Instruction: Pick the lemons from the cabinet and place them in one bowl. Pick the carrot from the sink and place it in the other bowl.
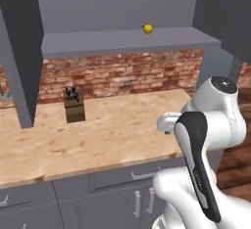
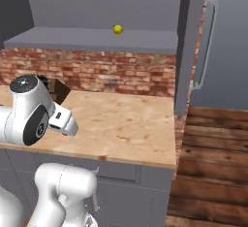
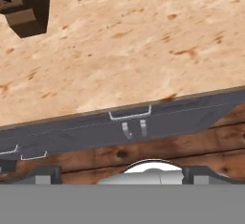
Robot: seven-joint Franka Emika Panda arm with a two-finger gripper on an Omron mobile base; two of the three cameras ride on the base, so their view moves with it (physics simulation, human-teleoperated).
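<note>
One small yellow lemon [image 1: 147, 29] [image 2: 117, 29] lies on the grey shelf of the cabinet [image 1: 98, 42] [image 2: 72, 39], whose doors stand swung open. My gripper [image 3: 123, 175] is open and holds nothing; its fingertips [image 3: 48, 174] stand wide apart. It hangs above the level of the countertop, far below the lemon, looking at the counter's front edge. My arm is folded up before the counter. The bowls, the carrot and the sink are out of view.
A dark knife block [image 1: 74, 105] [image 3: 24, 7] stands on the wooden counter [image 1: 112, 135] near the brick wall. Grey drawer fronts with silver pulls [image 3: 130, 114] run under the counter edge. The open cabinet door with its long bar handle [image 2: 206, 41] juts out at the right.
</note>
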